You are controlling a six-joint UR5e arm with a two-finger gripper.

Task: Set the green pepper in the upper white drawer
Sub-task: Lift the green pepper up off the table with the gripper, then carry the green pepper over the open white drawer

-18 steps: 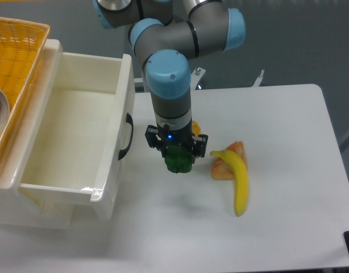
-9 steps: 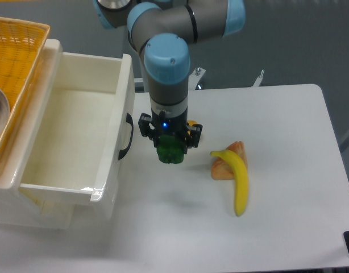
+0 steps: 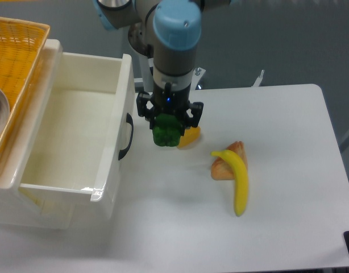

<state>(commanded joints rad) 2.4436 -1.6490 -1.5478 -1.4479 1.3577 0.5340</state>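
— From where we stand, what is closest to us on the table [image 3: 288,227]?

— The banana [image 3: 238,182], lying with its length toward us, and just behind it a pale orange thing [image 3: 221,166] that touches it. I cannot tell what that one is. Both are well to the right of the arm.

— And the pepper, is it in the drawer?

— Not yet. The gripper [image 3: 168,124] is clenched on the green pepper [image 3: 165,134], one finger on each side, and holds it in the air above the table. It hangs just beside the front panel of the upper white drawer [image 3: 66,187], near the black handle [image 3: 127,136], but on the outside of it.

— So the picking is done?

— I judge yes: the pepper is lifted and carried. What is left is to bring it over the front wall, over the open box, and release it. The drawer is pulled out and I see nothing inside.

— What is behind the gripper?

— A yellow-orange pepper [image 3: 190,136] on the table, partly hidden. Far left, a woven orange basket [image 3: 18,57] is on top of the drawer unit.
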